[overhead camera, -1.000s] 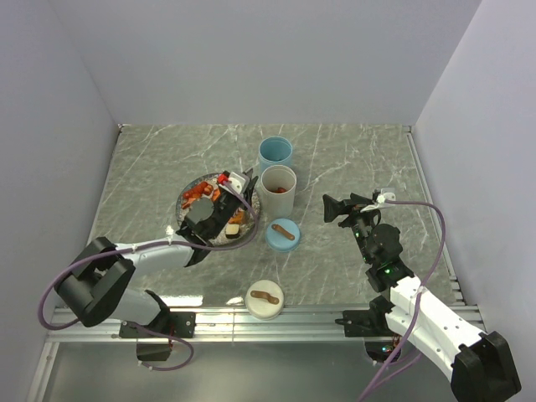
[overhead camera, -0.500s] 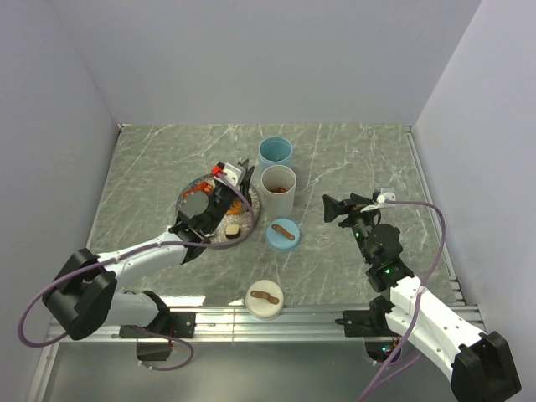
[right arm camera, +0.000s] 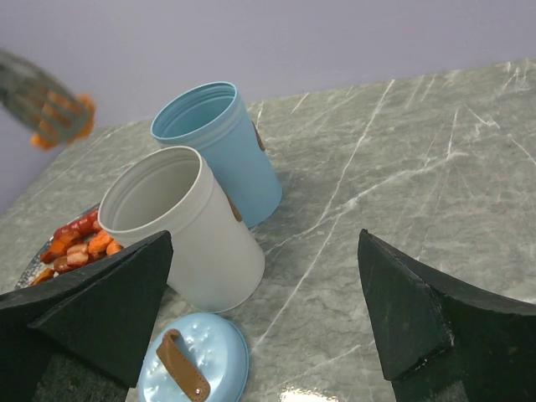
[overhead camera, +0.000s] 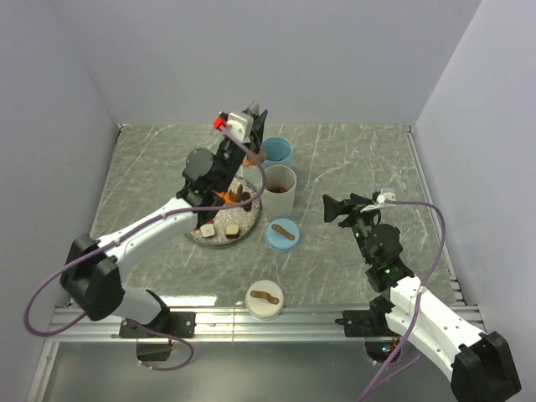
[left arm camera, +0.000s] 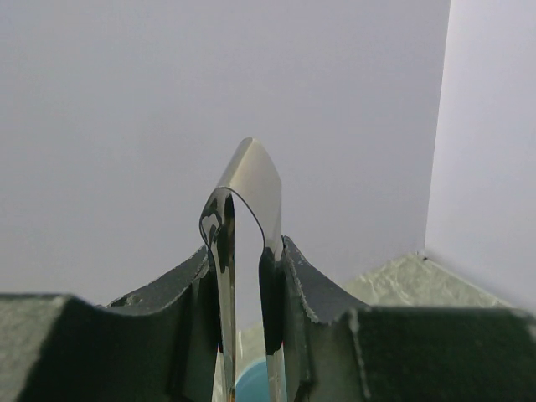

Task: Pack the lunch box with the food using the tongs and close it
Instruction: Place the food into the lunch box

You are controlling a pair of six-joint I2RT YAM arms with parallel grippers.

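My left gripper [overhead camera: 251, 117] [left arm camera: 245, 251] is raised above the plate [overhead camera: 209, 237], left of the blue cup, and is shut on the tongs [left arm camera: 251, 180]. Their joined end sticks out past the fingers. The tongs' tips [right arm camera: 50, 105] show blurred in the right wrist view, up in the air with orange food between them. More food [overhead camera: 228, 228] [right arm camera: 79, 243] lies on the plate. The lunch box is a blue cup [overhead camera: 275, 152] [right arm camera: 219, 146] and a white cup [overhead camera: 278, 189] [right arm camera: 180, 226], both upright and open. My right gripper [overhead camera: 343, 209] [right arm camera: 261, 239] hangs open to their right, holding nothing.
A blue lid [overhead camera: 283, 234] [right arm camera: 194, 364] with a brown strip handle lies in front of the white cup. A white lid [overhead camera: 265, 299] lies near the front rail. Walls close the table at back, left and right.
My left arm has lifted off the plate and swung up and back toward the cups, taking the tongs along. The right arm has not moved.
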